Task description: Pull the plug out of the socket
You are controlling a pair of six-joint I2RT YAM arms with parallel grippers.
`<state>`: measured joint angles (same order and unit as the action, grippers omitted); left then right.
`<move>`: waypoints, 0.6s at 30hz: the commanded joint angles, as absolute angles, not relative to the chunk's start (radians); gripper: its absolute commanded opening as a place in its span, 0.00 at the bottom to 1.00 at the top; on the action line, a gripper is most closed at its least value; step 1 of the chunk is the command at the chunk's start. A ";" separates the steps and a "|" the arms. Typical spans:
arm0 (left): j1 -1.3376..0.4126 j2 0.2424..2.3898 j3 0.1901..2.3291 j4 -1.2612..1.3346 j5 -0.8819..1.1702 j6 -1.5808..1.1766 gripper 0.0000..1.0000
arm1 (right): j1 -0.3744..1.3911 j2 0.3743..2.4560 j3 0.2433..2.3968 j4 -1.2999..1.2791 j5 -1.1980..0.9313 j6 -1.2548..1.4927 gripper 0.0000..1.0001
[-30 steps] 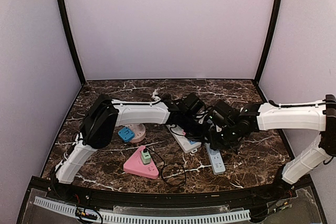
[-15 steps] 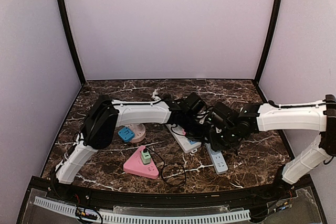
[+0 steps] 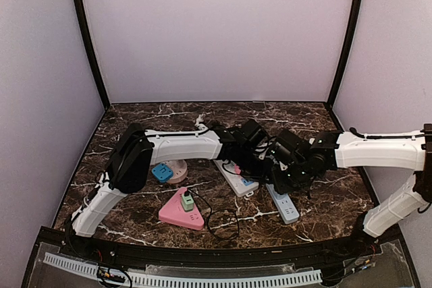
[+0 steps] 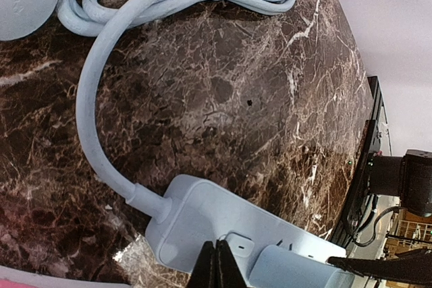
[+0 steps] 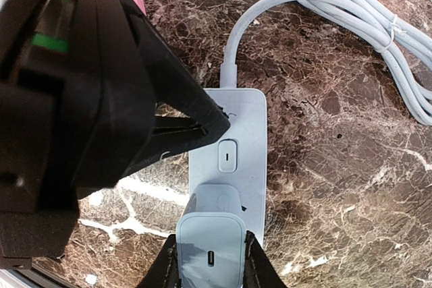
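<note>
Right end effector [image 5: 210, 261]: clamped on the plug [image 5: 212, 231], one finger on each side.
Left end effector [image 4: 216, 264]: fingers pressed together, tips on the socket strip [image 5: 244, 123] beside its switch [image 5: 227, 156].
Plug: pale blue, standing on the strip next to the switch.
Socket strip: flat on the worktop [image 4: 223, 65], right of centre, toward the near edge.
Cable [image 4: 91, 119]: curves off the strip's end.

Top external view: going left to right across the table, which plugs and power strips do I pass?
Blue plug → green plug → white strip → pale blue strip.
</note>
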<state>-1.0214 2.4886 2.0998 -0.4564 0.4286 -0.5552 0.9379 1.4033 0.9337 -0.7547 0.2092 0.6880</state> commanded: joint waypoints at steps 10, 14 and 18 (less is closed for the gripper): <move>-1.037 2.573 2.073 -0.651 0.363 -0.525 0.01 | 0.902 1.404 0.937 -0.698 0.160 0.670 0.06; -1.038 2.570 2.087 -0.655 0.371 -0.526 0.01 | 0.905 1.408 0.914 -0.678 0.137 0.685 0.14; -1.039 2.568 2.105 -0.659 0.373 -0.529 0.01 | 0.909 1.405 0.891 -0.660 0.135 0.699 0.23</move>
<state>-1.0283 2.4962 2.1235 -0.4870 0.4187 -0.5423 0.9089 1.4078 0.9073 -0.7364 0.1482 0.6788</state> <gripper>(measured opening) 0.011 0.246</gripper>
